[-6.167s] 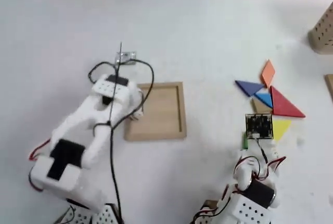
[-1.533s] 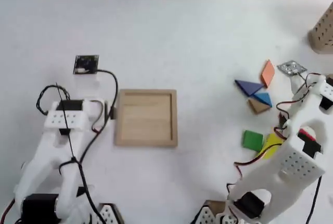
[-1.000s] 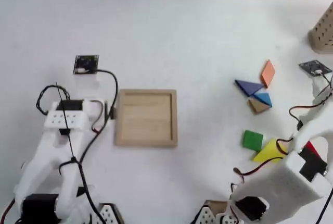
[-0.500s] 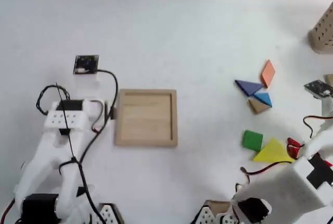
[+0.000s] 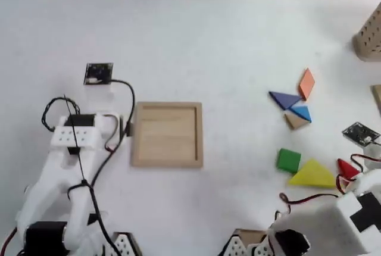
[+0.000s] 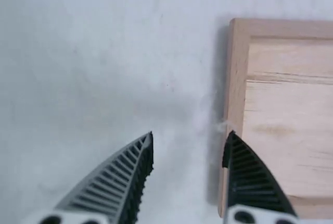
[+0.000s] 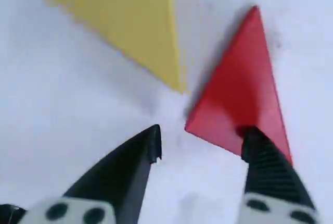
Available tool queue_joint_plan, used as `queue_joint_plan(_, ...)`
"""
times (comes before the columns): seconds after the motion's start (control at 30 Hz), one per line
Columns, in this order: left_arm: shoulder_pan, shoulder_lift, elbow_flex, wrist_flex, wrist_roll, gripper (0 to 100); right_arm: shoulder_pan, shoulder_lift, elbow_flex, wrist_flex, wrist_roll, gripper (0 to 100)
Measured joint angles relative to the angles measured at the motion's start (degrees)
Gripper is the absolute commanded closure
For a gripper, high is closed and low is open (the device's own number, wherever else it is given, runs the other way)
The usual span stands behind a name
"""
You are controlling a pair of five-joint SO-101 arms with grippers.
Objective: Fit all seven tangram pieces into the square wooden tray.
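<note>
The red triangle (image 7: 244, 104) lies flat on the white table (image 5: 208, 41) at its near right side, and its short edge sits under 1 finger of the right gripper (image 7: 203, 133). That gripper's jaws stand wide apart with nothing between them; the other finger is over bare table. The yellow triangle (image 7: 125, 21) lies just beside the red one, their corners nearly meeting. From above, the green square (image 5: 289, 161) sits just left of the yellow piece. Farther back, the dark blue triangle (image 5: 284, 99), orange parallelogram (image 5: 306, 83), light blue triangle (image 5: 302, 113) and tan triangle (image 5: 296, 121) form a close cluster. The wooden tray (image 5: 166, 106) lies well apart to the left and holds none of the 7 pieces. The left gripper (image 6: 190, 138) is spread wide at the tray's left rim, 1 finger over the rim and 1 over the table.

6.2 s ago the tray lay skewed under the left arm, and the red and yellow triangles adjoined the cluster. Now the tray is square to the table, and both triangles lie nearer the front edge. Over the last 1.5 s the right arm drew back toward the near right corner, uncovering the yellow triangle.

The pieces are thin, flat and matte with sharp corners. The tray is pale, grained wood with a raised rim. A perforated wooden block (image 5: 369, 33) stands at the far right edge.
</note>
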Motion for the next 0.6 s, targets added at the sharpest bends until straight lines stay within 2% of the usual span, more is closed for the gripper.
queue_joint_plan(0.17,0.0,0.0,0.0,0.0,0.0,78,0.18,-1.85,2.9,-7.3,-1.67,75.1)
queue_joint_plan(0.43,0.0,0.0,0.0,0.0,0.0,78,-1.41,-4.66,2.9,-15.74,-12.84,75.1)
queue_joint_plan(0.6,0.0,0.0,0.0,0.0,0.0,78,-1.93,-3.87,3.08,-18.2,-13.1,75.1)
